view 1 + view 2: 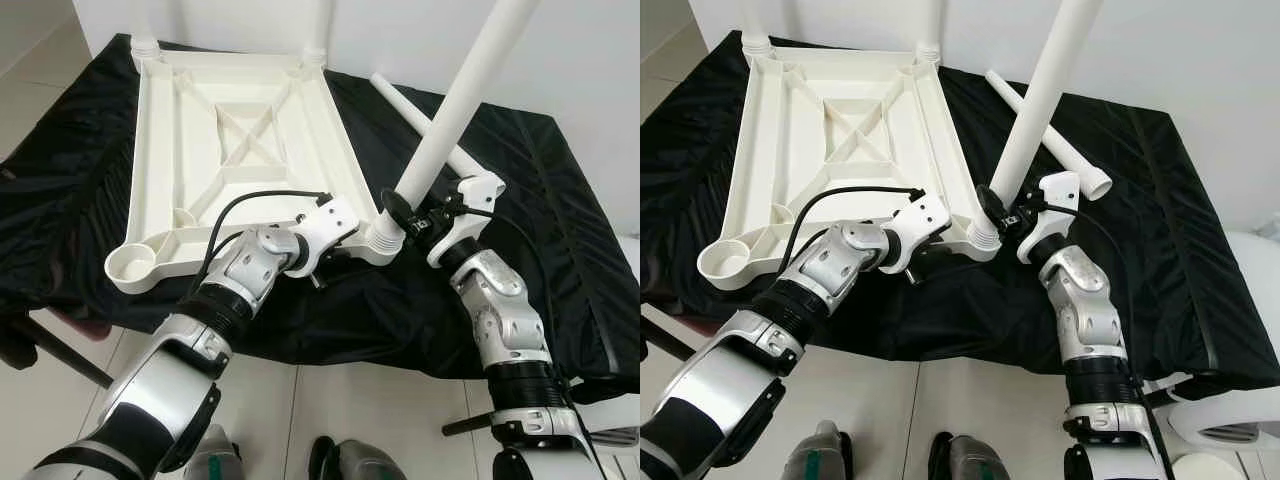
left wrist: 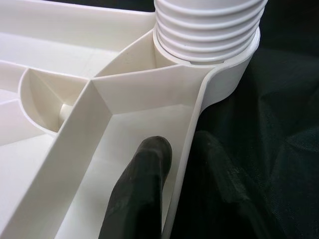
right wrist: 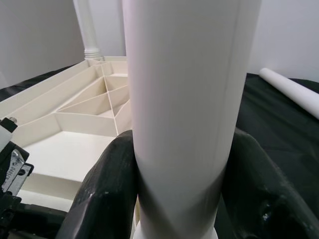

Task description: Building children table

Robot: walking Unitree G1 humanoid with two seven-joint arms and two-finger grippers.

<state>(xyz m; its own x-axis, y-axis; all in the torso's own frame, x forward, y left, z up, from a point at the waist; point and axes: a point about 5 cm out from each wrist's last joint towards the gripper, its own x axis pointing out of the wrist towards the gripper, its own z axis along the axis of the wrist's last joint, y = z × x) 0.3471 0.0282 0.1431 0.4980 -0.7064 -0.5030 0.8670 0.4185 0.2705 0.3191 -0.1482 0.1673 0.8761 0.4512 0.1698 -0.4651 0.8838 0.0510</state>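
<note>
A white plastic table top (image 1: 160, 150) lies upside down on a black cloth (image 1: 560, 200). Two white legs (image 1: 318, 25) stand in its far corners. At the near right corner a third leg (image 1: 450, 110) leans in its socket (image 1: 385, 235), threads showing above the collar (image 2: 209, 30). My right gripper (image 1: 408, 215) is shut on this leg just above the socket, with black fingers (image 3: 107, 189) on both sides. My left gripper (image 2: 179, 194) is shut on the table's near rim beside that corner, one finger (image 2: 142, 189) inside the rim. The near left socket (image 1: 132, 265) is empty.
A spare white leg (image 1: 1060, 140) lies on the cloth behind my right arm. The cloth's front edge hangs over a tiled floor (image 1: 350, 410). A dark stand's legs (image 1: 60, 355) reach out at the left, and a white object (image 1: 1230, 420) sits low right. A white wall is close behind.
</note>
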